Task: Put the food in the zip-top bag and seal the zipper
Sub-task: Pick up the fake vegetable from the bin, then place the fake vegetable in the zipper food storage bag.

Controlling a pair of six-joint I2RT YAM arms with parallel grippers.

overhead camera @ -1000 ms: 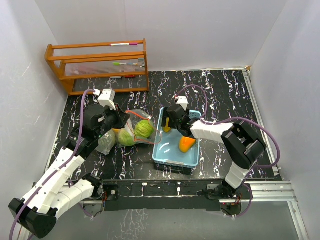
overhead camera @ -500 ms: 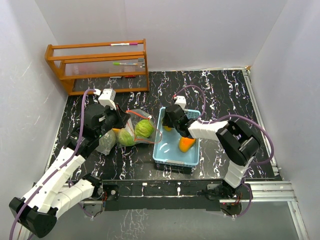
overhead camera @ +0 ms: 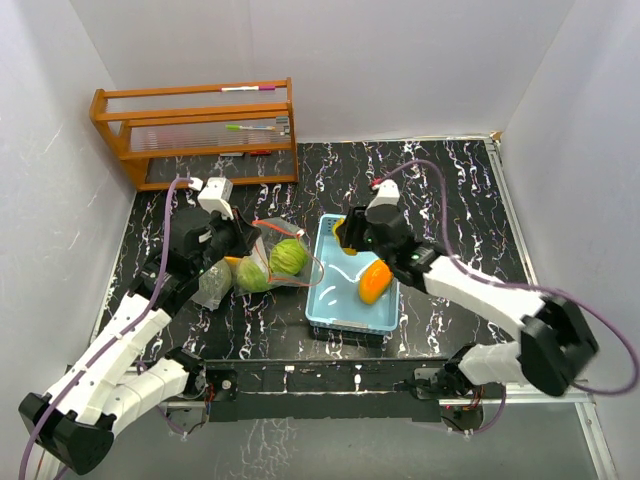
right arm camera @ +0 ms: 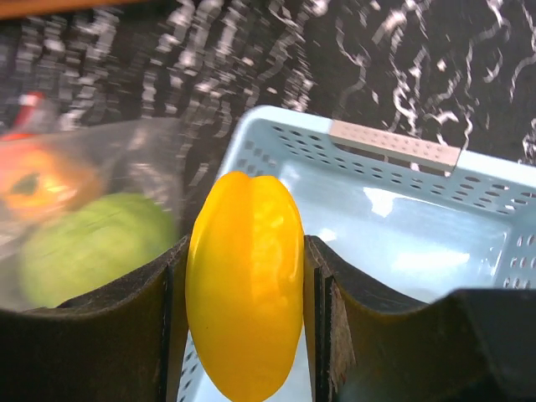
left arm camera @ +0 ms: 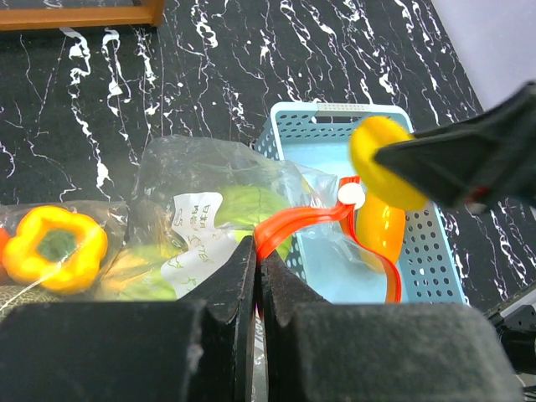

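My right gripper (right arm camera: 244,289) is shut on a yellow piece (right arm camera: 244,285) and holds it above the far left corner of the light-blue basket (overhead camera: 335,315); it shows in the top view (overhead camera: 349,232) too. An orange pepper (overhead camera: 373,284) lies in the basket. My left gripper (left arm camera: 257,255) is shut on the orange zipper rim (left arm camera: 306,222) of the clear zip-top bag (overhead camera: 268,262), holding its mouth open towards the basket. Inside the bag lie two light-green balls (overhead camera: 289,257), a yellow-orange pepper (left arm camera: 55,248) and a grey-green melon (overhead camera: 213,284).
A wooden rack (overhead camera: 197,128) with pens stands at the back left. White walls close in the black marbled table (overhead camera: 450,190) on three sides.
My right gripper has lifted the yellow piece out of the basket and the arm has swung out to the right. The left gripper has kept hold of the bag rim.
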